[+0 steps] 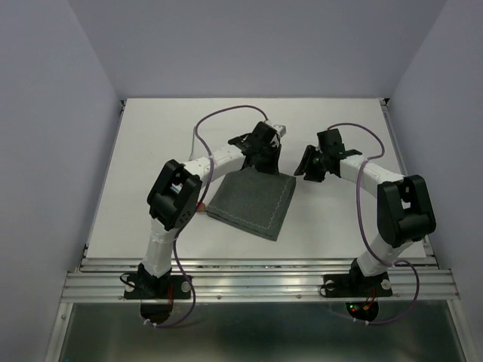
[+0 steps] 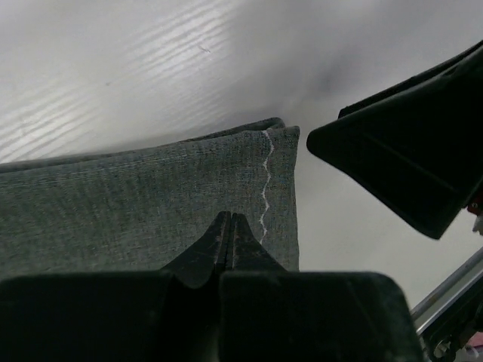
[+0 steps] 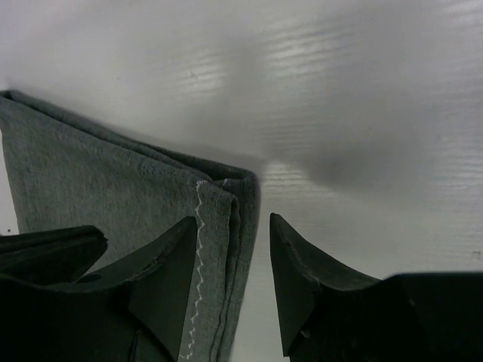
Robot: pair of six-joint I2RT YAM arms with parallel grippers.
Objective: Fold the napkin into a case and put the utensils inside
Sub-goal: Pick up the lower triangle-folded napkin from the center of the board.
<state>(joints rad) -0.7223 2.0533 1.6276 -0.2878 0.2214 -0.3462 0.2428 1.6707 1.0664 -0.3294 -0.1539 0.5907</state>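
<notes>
The napkin [image 1: 253, 202] lies folded into a dark grey layered rectangle with a pale zigzag seam along its right edge. My left gripper [image 1: 264, 157] is over its far edge. Its jaws [image 2: 229, 220] are shut tip to tip above the cloth [image 2: 136, 204], with nothing visible between them. My right gripper [image 1: 308, 170] is open at the napkin's far right corner. It [image 3: 234, 230] straddles the folded edge [image 3: 226, 219], one finger over the cloth and the other over the bare table. The utensils are hidden; only a small red speck [image 1: 201, 205] peeks out by the left arm's elbow.
The white table [image 1: 339, 128] stretches behind and to both sides of the napkin. A metal rail [image 1: 256, 283] runs along its near edge, and grey walls enclose it. One black finger [image 2: 407, 166] of the right gripper fills the right of the left wrist view.
</notes>
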